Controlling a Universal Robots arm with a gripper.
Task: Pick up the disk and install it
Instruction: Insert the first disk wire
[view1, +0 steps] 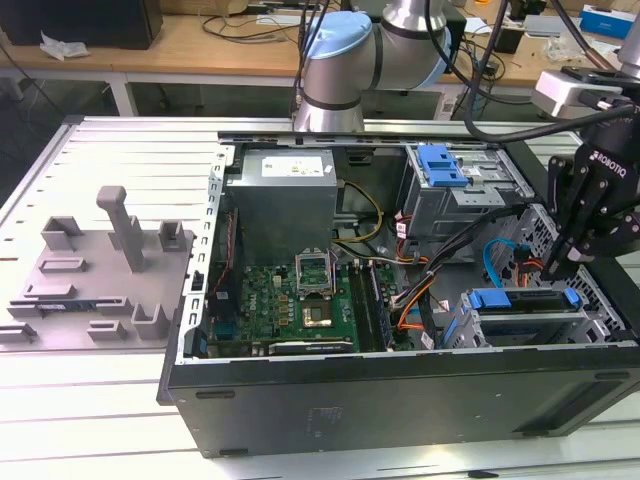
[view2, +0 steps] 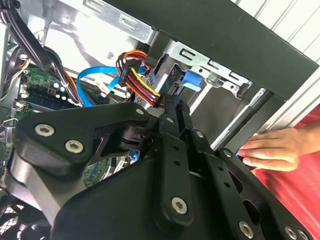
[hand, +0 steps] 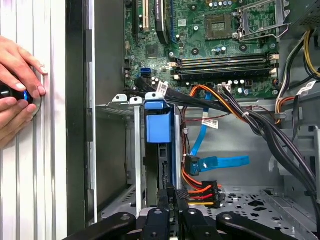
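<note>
On the exterior view's left, a grey moulded plastic fixture plate (view1: 90, 270) with upright blocks lies on the slatted aluminium table (view1: 120, 150). Beside it, the open black computer case (view1: 400, 400) holds a grey box-shaped power supply (view1: 285, 200) and, below that, a green motherboard (view1: 300, 295). Further right in the case, an upper metal drive cage (view1: 470, 195) carries a blue plastic latch (view1: 440, 165). The lower metal drive cage (view1: 590, 290) contains the flat silver disk (view1: 515, 298), blue frame end outward. The black gripper (view1: 553, 268) hangs just over this cage, by the cabled end, its fingers closed on something thin. In the first wrist view, a person's hand (hand: 17, 85) rests on the table outside the case wall.
</note>
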